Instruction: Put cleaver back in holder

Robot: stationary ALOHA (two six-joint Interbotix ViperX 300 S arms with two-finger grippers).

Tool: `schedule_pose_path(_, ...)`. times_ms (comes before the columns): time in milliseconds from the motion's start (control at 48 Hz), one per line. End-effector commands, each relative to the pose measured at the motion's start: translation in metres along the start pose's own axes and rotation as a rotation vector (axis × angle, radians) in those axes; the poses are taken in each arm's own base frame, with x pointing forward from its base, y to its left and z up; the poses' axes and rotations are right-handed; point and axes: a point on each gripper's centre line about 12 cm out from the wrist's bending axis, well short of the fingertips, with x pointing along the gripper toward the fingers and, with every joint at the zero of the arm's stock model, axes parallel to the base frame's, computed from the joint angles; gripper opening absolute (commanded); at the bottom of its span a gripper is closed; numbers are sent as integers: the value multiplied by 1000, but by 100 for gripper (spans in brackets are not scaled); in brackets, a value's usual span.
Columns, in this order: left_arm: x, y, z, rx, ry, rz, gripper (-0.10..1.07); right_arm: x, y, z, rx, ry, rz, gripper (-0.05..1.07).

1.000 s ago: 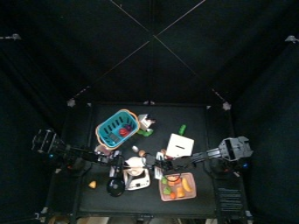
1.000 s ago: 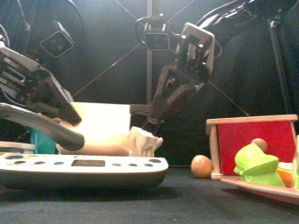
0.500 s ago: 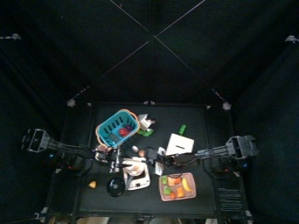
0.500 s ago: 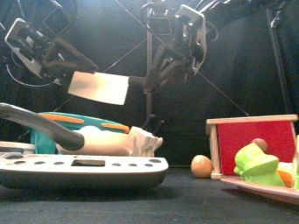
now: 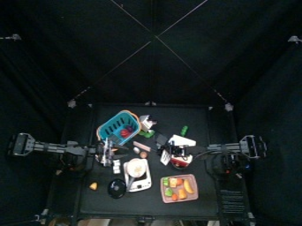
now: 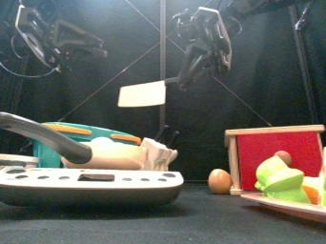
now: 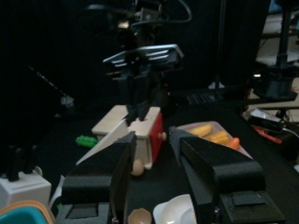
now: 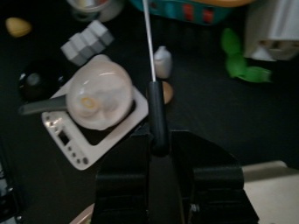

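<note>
The right gripper [image 6: 192,69] is clamped on the short dark handle of the flat, pale whitish rectangular cleaver [image 6: 141,93], which hangs in the air just below and beside it, well above the table [image 6: 192,221]. The left gripper [image 7: 149,162] stands wide apart and empty, off to the cleaver's other side. Below the right gripper lie a white toy cooktop with a pan on it and a pinkish-tan block with a red face [image 6: 274,151].

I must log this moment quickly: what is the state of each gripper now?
Left gripper: jaws open, holding nothing.
Right gripper: jaws closed on the cleaver by its dark handle, lifted above the table.
</note>
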Motion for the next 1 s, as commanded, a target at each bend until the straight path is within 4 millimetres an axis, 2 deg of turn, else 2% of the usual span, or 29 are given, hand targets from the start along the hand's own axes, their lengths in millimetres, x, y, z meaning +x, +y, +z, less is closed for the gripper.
schedule_pose_path(0, -6, 9, 15, 7, -62, 38, 76, -22, -12, 24, 62, -34, -25, 40)
schedule_pose_path(125, -15, 16, 21, 17, -87, 71, 76, -28, -24, 42, 109, -36, -63, 40)
schedule_pose_path(354, -22, 16, 16, 19, -65, 77, 76, -53, -44, 74, 187, -18, -155, 40)
schedule_pose_path(604, -23, 14, 11, 14, -49, 69, 76, -71, -50, 98, 141, 18, -200, 40)
schedule_pose_path(750, -23, 13, 11, 13, -48, 63, 76, -61, -52, 106, 117, 98, -171, 40)
schedule_pose_path(979, -26, 11, 5, 7, -33, 57, 76, -37, -78, 105, 99, 287, -192, 40)
